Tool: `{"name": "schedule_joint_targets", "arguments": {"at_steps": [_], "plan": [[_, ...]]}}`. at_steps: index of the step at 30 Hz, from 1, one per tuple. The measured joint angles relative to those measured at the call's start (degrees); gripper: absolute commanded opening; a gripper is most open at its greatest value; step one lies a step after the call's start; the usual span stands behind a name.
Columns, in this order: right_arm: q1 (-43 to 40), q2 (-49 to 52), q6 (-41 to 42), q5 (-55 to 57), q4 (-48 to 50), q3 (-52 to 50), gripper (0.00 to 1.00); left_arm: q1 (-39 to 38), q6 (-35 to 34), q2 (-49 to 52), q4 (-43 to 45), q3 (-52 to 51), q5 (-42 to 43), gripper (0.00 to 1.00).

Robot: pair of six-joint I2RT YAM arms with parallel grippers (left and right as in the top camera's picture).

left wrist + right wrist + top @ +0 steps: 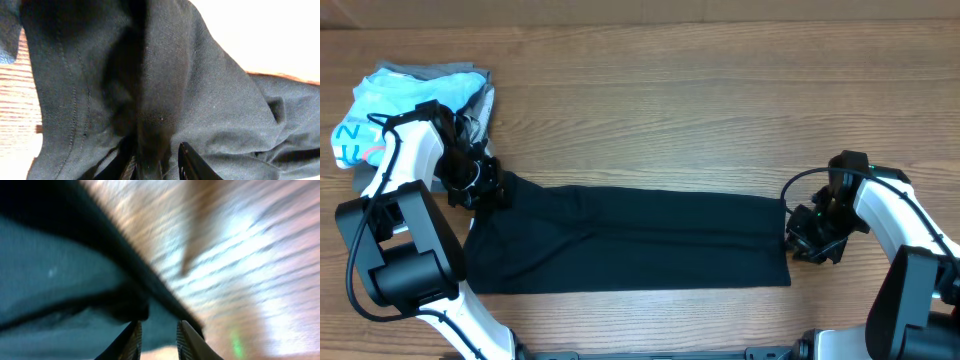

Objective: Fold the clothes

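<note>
Shirt (630, 240) lies as a long black band across the tabletop (670, 90), running from 9 to 3 o'clock. The left gripper (485, 188) has its jaws part open over bunched cloth at the 10 o'clock corner. The right gripper (798, 238) has narrow jaws that are opening at the 3 o'clock edge. The shirt looks light, limp and saggy, so I'd take it by the corners and hems.
</note>
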Motion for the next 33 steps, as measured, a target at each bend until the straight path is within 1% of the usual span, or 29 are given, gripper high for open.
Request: {"name": "schedule_joint_targets", "arguments": {"at_steps": [1, 2, 7, 11, 13, 14, 16, 17, 18, 20, 21, 25, 29, 30, 31, 32, 33], "plan": [[0.0, 0.0, 0.2, 0.6, 0.9, 0.0, 0.44, 0.0, 0.1, 0.0, -0.1, 0.0, 0.0, 0.34], [0.0, 0.0, 0.6, 1.1, 2.0, 0.0, 0.50, 0.0, 0.4, 0.0, -0.3, 0.0, 0.2, 0.35], [0.0, 0.0, -0.9, -0.9, 7.7, 0.2, 0.57, 0.0, 3.1, 0.0, -2.4, 0.0, 3.5, 0.36], [0.0, 0.0, -2.6, -4.9, 7.5, 0.4, 0.60, 0.0, 6.6, 0.0, -6.9, 0.0, 7.1, 0.34], [0.0, 0.0, -3.1, -6.8, 7.1, 0.4, 0.59, 0.0, 7.8, 0.0, -9.2, 0.0, 8.2, 0.32], [0.0, 0.0, -3.3, -7.6, 6.9, 0.4, 0.54, 0.0, 8.2, 0.0, -10.0, 0.0, 8.6, 0.32], [0.0, 0.0, -3.6, -8.6, 6.4, 0.4, 0.30, 0.0, 9.0, 0.0, -10.8, 0.0, 9.2, 0.31], [0.0, 0.0, -3.5, -9.0, 6.1, 0.4, 0.21, 0.0, 9.1, 0.0, -10.9, 0.0, 9.3, 0.29], [0.0, 0.0, -3.7, -9.3, 5.6, 0.4, 0.15, 0.0, 9.2, 0.0, -11.3, 0.0, 9.5, 0.29], [0.1, 0.0, -4.1, -9.4, 3.7, 0.4, 0.07, 0.0, 9.3, 0.0, -12.8, -0.2, 9.7, 0.27], [0.1, 0.0, -3.6, -9.0, 3.2, 0.4, 0.04, 0.0, 9.3, 0.0, -13.4, -0.5, 9.8, 0.24], [0.0, 0.0, 0.1, -3.2, -0.1, 0.3, 0.04, 0.0, 10.2, 0.0, -15.1, -3.0, 10.1, 0.23], [-0.7, 0.0, 3.0, 0.4, -0.8, 0.3, 0.04, 0.0, 10.3, -0.1, -13.1, -8.2, 10.8, 0.23], [-0.8, 0.0, 3.0, 0.4, -1.0, 0.3, 0.04, 0.0, 10.4, -0.2, -12.2, -9.6, 11.1, 0.23], [-0.8, 0.0, 2.9, 0.4, -1.0, 0.3, 0.08, 0.0, 10.5, -0.5, -10.9, -11.5, 11.5, 0.23], [-0.8, 0.0, 3.0, 0.4, -1.0, 0.3, 0.17, 0.0, 10.5, -0.8, -9.5, -13.2, 11.8, 0.23], [-0.8, 0.0, 3.1, 0.4, -1.0, 0.3, 0.39, 0.0, 10.5, -1.3, -8.0, -15.0, 12.1, 0.23]]}}
